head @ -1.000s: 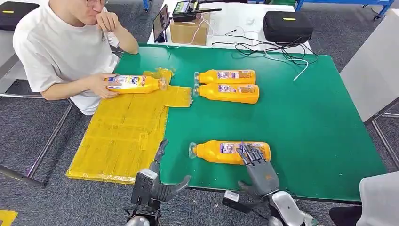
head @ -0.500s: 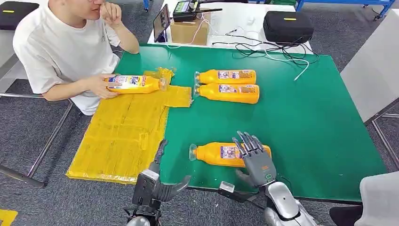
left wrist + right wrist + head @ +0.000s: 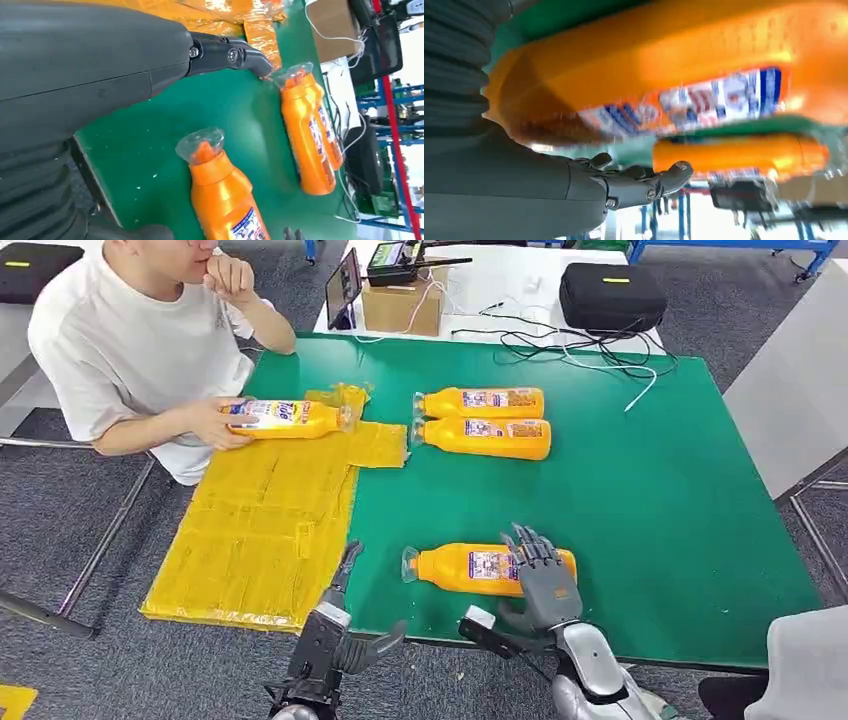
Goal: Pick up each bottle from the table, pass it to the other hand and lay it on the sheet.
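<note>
The right robot hand (image 3: pixel 541 575), fingers spread, lies over the base end of an orange plastic bottle (image 3: pixel 465 566) lying near the green counter's (image 3: pixel 640 510) near edge; whether it grips is unclear. The left robot hand (image 3: pixel 340 625) hangs open off that edge, beside the crinkled yellow sheet (image 3: pixel 270 525).

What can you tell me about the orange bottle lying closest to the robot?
The near bottle is glossy orange plastic with a blue and white label. It lies on its side on the green table, its neck, wrapped in clear film, pointing toward the yellow sheet but clear of it. The right hand is draped over its base end with fingers spread; whether it grips is unclear.
</note>
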### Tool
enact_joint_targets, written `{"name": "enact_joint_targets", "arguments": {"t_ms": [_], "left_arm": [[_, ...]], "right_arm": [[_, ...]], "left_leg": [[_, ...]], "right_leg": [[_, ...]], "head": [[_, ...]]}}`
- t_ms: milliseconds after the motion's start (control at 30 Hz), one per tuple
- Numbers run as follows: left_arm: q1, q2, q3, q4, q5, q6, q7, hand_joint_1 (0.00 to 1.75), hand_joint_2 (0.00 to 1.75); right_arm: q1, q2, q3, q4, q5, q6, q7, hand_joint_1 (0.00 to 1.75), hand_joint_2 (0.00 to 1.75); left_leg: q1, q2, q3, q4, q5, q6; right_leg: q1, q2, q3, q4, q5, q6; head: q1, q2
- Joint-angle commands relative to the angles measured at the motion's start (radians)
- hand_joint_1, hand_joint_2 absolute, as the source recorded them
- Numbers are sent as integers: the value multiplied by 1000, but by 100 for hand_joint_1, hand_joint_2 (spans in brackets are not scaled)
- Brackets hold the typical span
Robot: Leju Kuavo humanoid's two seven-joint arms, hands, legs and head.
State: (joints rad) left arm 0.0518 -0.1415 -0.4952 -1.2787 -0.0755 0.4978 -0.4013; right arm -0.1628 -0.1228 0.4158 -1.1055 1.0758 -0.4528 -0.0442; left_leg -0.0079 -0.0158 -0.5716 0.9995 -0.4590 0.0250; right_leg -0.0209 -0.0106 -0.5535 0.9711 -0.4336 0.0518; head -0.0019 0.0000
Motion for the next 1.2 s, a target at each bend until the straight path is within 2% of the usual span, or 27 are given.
{"name": "enact_joint_targets", "arguments": {"t_ms": [33,333,400,433,467,500,533,567,600,767,867,967,1033,1133,1200], "left_arm": [[-11,21,5,5,-34,-27,40,0,175],[-9,21,6,2,-32,-32,43,0,175],[-5,25,4,-10,-57,-35,50,0,175],[-6,26,-3,-9,-103,-14,65,0,175],[-2,31,-11,-19,-89,-80,109,0,175],[3,31,-12,-26,-84,-102,118,0,175],[8,32,-18,-31,-93,-116,121,0,175],[7,28,-15,-27,-98,-118,122,0,175],[4,23,-11,-20,-93,-127,128,0,175],[1,25,-38,-23,-102,-199,151,0,175],[18,29,-50,-61,-98,-215,163,0,175],[2,23,-19,-47,-67,-231,184,0,175],[-14,20,-4,-30,-44,-267,169,0,175],[-25,6,15,-16,-24,-285,148,0,175],[-29,-1,21,-8,-11,-293,140,0,175]], "right_arm": [[-48,11,-32,89,-10,66,30,0,175],[-51,12,-29,92,-8,70,34,0,175],[-63,5,-15,101,16,115,71,0,175],[-77,-4,6,112,43,186,118,98,175],[-79,-5,16,103,47,210,122,134,175],[-76,-3,20,97,47,216,124,45,175],[-78,-13,40,94,68,262,164,44,175],[-80,-18,45,92,63,280,177,94,175],[-78,-22,44,95,50,300,184,175,175],[-76,-84,56,107,47,366,226,175,175],[-79,-91,53,97,38,382,234,175,175],[-97,-115,64,73,37,424,267,175,175],[-113,-158,86,63,26,462,255,175,175],[-120,-182,79,76,-19,495,236,175,175],[-116,-190,78,76,-83,498,166,175,175]], "left_leg": [[1,3,2,0,-1,-2],[1,2,2,0,-1,-2],[2,3,2,0,-1,-2],[1,3,3,0,-1,-2],[1,3,2,0,0,-1],[1,3,2,0,0,-1],[1,4,2,0,-1,-2],[1,2,2,0,0,-1],[2,3,3,0,-1,-2],[1,-2,7,-1,0,-1],[1,-1,7,0,0,-1],[1,-1,9,0,0,-1],[1,-1,8,0,1,-1],[1,-2,9,1,1,-1],[1,-3,10,0,1,-1]], "right_leg": [[1,3,1,0,0,-2],[1,2,2,-1,0,-2],[2,3,2,-1,0,-3],[2,3,2,-1,0,-2],[1,2,1,0,0,-2],[1,2,1,0,0,-1],[1,3,1,0,0,-2],[1,2,2,0,0,-2],[2,3,2,-1,0,-2],[1,-2,5,-2,0,-2],[1,-1,6,-2,0,-1],[1,-1,9,-2,0,-2],[1,-1,8,-2,0,-2],[1,-2,8,-1,1,-2],[1,-2,9,-2,1,-2]], "head": [[0,0],[0,0],[0,0],[0,0],[0,0],[0,0],[0,0],[0,0],[0,0],[0,0],[0,0],[0,0],[0,0],[0,0],[0,0]]}}
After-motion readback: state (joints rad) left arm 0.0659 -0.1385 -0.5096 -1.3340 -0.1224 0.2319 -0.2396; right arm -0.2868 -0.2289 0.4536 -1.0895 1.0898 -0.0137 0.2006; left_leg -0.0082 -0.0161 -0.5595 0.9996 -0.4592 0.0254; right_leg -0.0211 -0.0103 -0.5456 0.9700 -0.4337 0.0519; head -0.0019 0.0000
